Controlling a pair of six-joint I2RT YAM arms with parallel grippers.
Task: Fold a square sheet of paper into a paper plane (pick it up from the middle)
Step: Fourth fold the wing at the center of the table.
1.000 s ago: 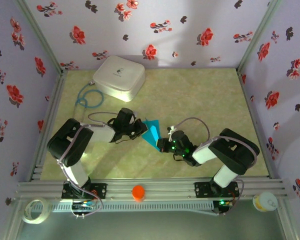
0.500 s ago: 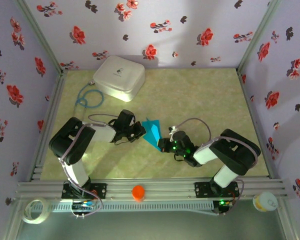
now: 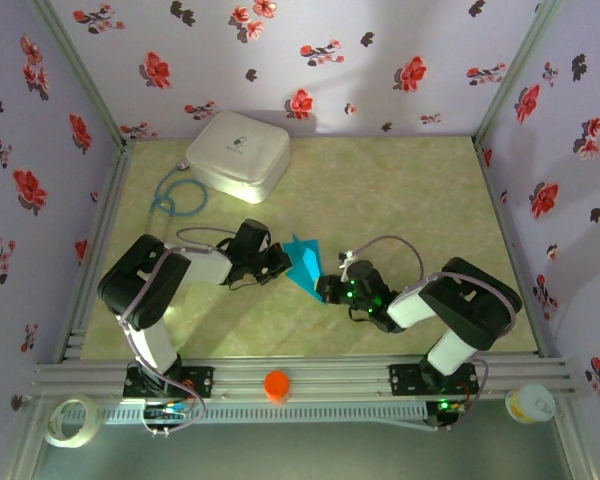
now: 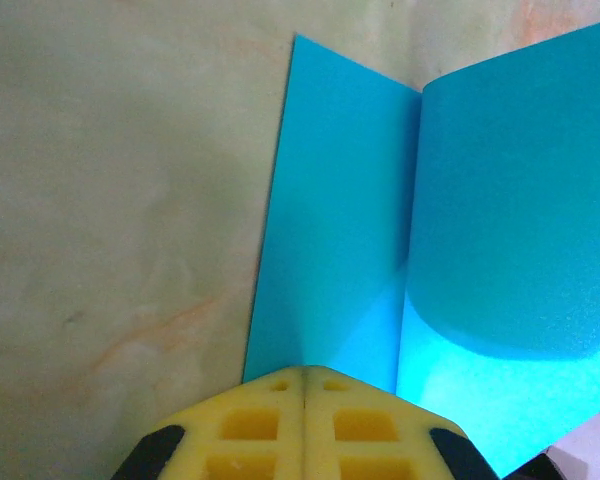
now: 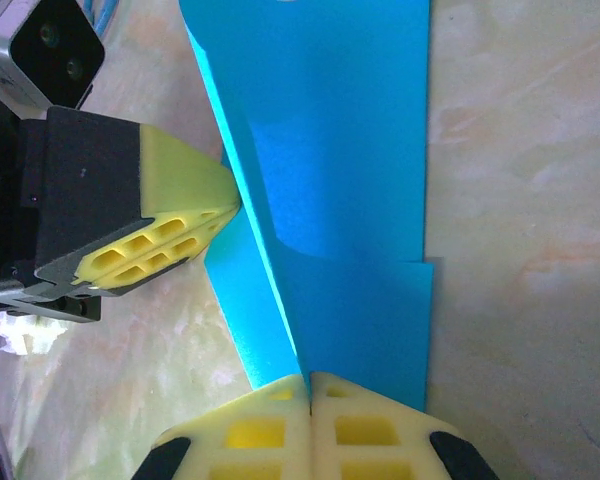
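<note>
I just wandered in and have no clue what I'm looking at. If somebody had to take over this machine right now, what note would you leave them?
Left gripper: shut, pressing on the sheet of paper near its edge.
Right gripper: shut, pinching the same sheet from the opposite side.
Paper: mid-table, between the two arms, nearer than the white box.
Done: the sheet is gripped and has one straight crease, with its two panels open in a V.
Left: all further folds; there is no pointed plane shape yet.

One camera looks down from above; both wrist cameras closely face the blue paper (image 4: 350, 220).
</note>
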